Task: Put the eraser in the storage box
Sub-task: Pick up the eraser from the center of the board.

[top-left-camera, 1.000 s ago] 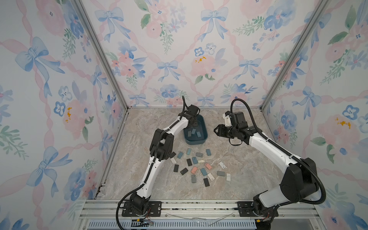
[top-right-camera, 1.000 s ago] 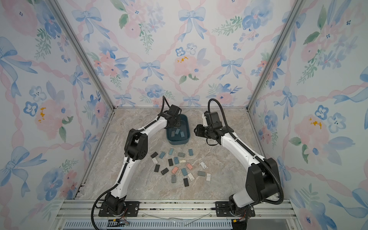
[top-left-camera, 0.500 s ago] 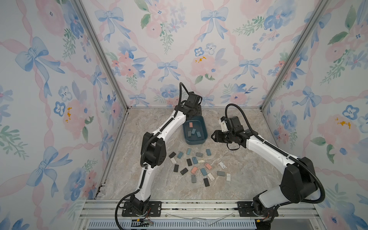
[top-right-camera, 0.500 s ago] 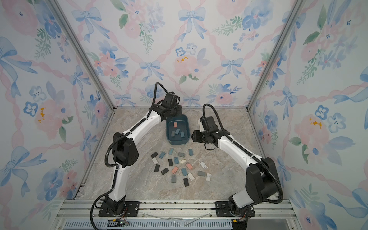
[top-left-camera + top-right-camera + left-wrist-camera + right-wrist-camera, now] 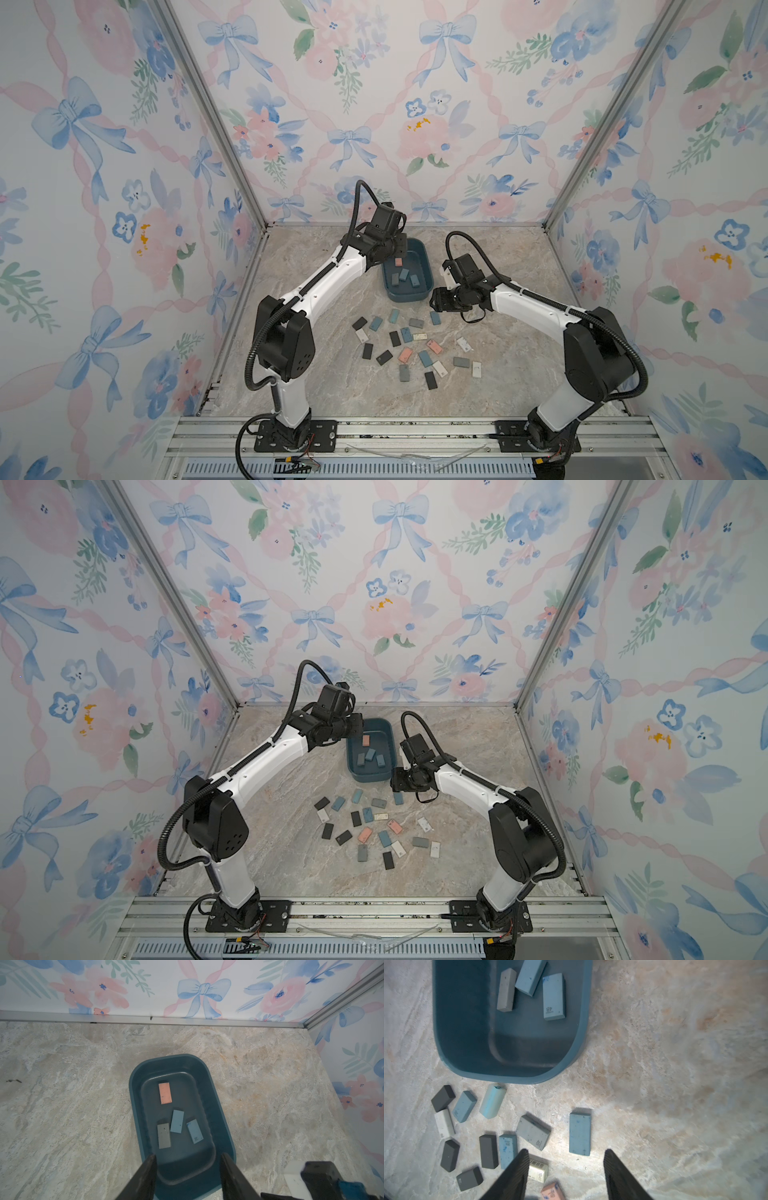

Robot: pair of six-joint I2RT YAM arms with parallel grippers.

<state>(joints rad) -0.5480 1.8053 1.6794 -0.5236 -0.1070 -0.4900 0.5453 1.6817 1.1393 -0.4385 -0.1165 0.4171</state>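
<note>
Teal plastic of the storage box (image 5: 212,1109) sits under my left claw (image 5: 188,1155), whose fingers (image 5: 145,1178) hide its near rim; the jaws stand well apart, nothing between them. Ahead of the tips, inside, lie four erasers: one pink eraser (image 5: 165,1093), two blue, one grey. From the right wrist, the frame cuts the box off, showing only three. My right claw (image 5: 566,1150) gapes empty too; a blue eraser (image 5: 580,1133) lies on the marble (image 5: 654,1084) just ahead of its tips, outside the box, loose erasers (image 5: 533,1132) beside it. In the top right view, both claws' tips are too small for me to read.
</note>
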